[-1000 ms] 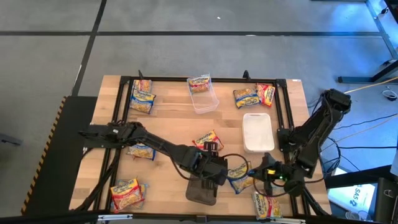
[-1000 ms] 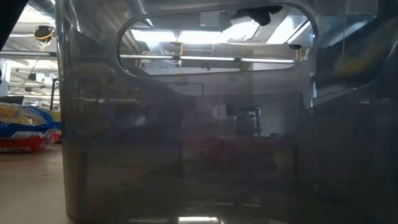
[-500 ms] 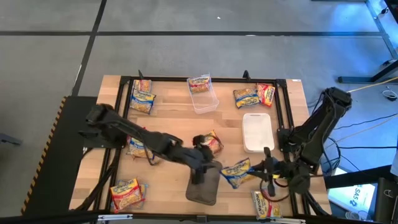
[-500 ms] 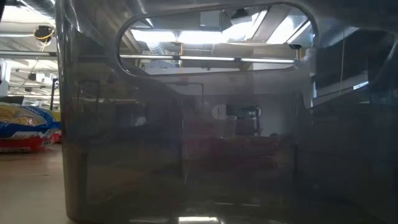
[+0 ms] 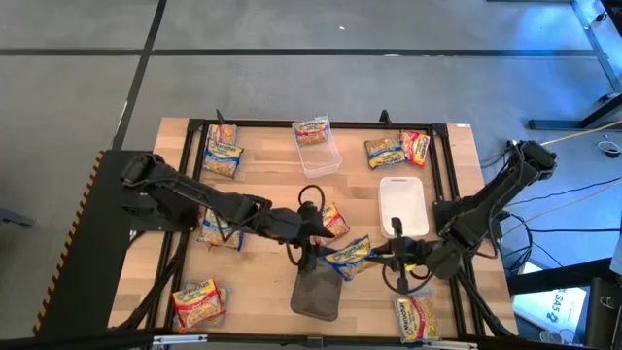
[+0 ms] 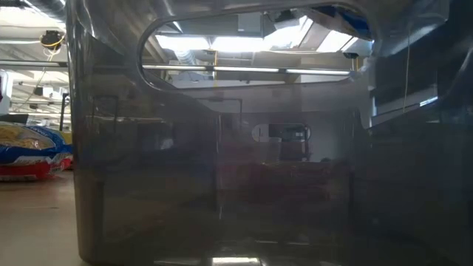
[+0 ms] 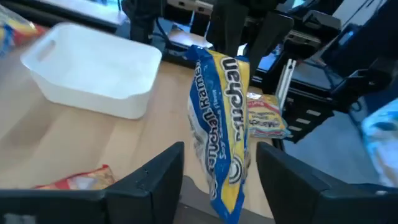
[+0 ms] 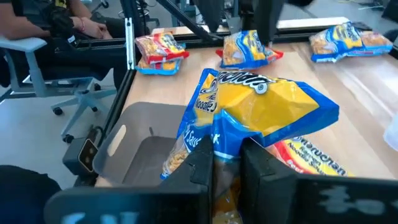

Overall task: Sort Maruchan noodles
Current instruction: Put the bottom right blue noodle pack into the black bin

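Note:
My right gripper (image 5: 377, 256) is shut on a blue-and-yellow Maruchan packet (image 5: 348, 255), held in the air over the far right corner of the dark grey tray (image 5: 316, 295). My left gripper (image 5: 311, 236) reaches in from the table's left. It is open, and its fingers (image 7: 155, 180) stand on either side of the same packet (image 7: 225, 124) without touching it. Another packet with red (image 5: 328, 221) lies flat on the table just beyond. My right gripper pinches one short end of the packet (image 8: 229, 144) between its two fingers (image 8: 202, 163). It comes nearly level from the table's right. The packet is lifted clear, sticking out past the fingertips above the dark grey tray (image 8: 140, 152).
A white tray (image 5: 401, 206) sits right of centre. At the far edge a clear tub (image 5: 319, 156) has a packet resting on its rim. More packets lie far left (image 5: 222, 151), left (image 5: 222, 233), near left (image 5: 199, 301), far right (image 5: 397, 148) and near right (image 5: 416, 316). A person sits beyond the table's near left corner.
My right gripper has risen and carried the blue packet toward the table's left and far side, rolling as it went, so the packet now hangs over the tray's corner. My left gripper has drawn back from over the dark tray toward the far edge and turned toward the packet.

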Tool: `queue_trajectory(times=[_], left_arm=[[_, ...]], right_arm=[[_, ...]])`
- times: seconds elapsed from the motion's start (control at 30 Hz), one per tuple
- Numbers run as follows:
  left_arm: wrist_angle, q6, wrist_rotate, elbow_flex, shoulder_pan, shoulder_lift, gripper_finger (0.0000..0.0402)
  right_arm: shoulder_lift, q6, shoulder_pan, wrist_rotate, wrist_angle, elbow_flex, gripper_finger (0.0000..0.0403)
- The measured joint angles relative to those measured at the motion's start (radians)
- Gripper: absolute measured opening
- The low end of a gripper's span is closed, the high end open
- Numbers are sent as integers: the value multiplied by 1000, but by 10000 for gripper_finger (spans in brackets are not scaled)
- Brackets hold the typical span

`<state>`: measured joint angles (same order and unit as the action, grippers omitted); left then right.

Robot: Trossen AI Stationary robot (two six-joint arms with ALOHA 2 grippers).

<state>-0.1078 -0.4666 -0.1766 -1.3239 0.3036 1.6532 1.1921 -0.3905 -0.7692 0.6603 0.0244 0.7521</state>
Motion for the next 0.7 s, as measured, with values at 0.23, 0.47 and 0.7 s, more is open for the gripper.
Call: queue_trajectory(times=[0.23,0.47,0.7], left_arm=[[77,-41,154,1,-34,58,267],[103,-51,162,1,-45,92,276],[92,-43,147,1,-51,90,271]], right_arm=[[25,83,53,-43,-71,0,25],[25,111,70,-57,-95,0,25],[25,111,69,-80,-103,0,25]])
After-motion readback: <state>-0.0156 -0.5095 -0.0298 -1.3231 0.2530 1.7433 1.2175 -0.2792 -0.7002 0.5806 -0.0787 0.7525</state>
